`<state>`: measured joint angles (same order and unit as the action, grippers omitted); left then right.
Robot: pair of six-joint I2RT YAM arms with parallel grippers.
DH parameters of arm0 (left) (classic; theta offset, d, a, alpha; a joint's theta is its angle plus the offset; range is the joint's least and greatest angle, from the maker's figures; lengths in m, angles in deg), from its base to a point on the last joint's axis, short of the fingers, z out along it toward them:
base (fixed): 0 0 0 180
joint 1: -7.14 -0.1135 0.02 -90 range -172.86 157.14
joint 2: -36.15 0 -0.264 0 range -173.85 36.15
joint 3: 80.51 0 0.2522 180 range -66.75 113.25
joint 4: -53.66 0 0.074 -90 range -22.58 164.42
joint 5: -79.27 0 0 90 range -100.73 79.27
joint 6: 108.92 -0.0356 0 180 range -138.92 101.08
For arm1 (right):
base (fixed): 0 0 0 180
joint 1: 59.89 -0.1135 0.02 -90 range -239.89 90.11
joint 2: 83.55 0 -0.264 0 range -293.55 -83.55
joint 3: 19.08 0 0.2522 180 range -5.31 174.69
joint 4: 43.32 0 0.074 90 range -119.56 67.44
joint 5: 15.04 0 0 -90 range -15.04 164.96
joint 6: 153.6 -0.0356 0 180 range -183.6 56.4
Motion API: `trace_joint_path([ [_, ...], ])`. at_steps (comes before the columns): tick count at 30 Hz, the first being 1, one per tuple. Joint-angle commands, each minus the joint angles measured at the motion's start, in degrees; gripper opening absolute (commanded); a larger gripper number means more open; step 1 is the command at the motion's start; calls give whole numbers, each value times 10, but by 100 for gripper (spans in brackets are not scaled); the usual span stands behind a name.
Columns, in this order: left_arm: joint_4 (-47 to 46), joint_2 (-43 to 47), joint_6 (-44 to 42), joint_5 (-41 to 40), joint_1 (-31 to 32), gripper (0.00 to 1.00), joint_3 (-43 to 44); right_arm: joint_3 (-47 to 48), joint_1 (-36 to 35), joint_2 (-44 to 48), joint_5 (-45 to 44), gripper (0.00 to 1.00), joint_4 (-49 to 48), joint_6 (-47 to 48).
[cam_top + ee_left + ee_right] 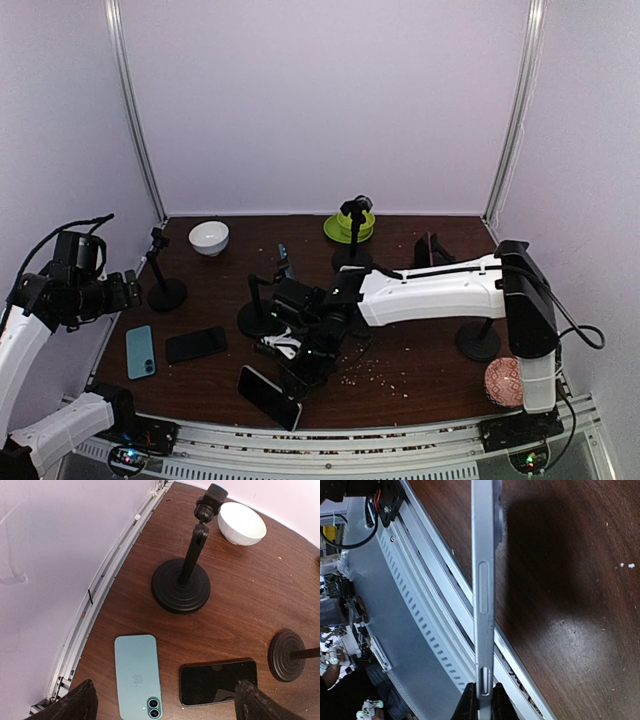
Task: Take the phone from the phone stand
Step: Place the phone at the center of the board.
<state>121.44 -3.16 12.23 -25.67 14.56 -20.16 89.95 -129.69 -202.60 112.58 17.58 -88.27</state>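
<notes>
We hold the phone (268, 397) clear of the phone stand (257, 318).
Our right gripper (482, 704) pinches it edge-on above the worktop (425, 352); our left gripper (166, 696) hangs spread wide.

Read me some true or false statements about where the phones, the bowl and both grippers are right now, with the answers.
1. The right gripper is shut on a silver-edged phone. True.
2. The left gripper holds the teal phone. False: its jaws stand open, and the teal phone lies flat on the table.
3. The black phone is mounted on the phone stand. False: it lies flat beside the teal phone.
4. The white bowl stands beyond the phone stand, apart from it. True.
</notes>
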Motion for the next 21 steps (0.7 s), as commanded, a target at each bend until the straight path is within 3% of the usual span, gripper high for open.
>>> trace_joint_path([
  [1, -18, -1, -4, 6, -6, 98, -4, -12, 16, -16, 78, 0, -107, -76],
  [10, -19, -2, -5, 6, -7, 98, -5, 5, 46, -91, 136, 0, -243, -206],
  [21, -21, 1, -6, 9, -16, 98, -6, 18, 64, -144, 126, 5, -363, -356],
])
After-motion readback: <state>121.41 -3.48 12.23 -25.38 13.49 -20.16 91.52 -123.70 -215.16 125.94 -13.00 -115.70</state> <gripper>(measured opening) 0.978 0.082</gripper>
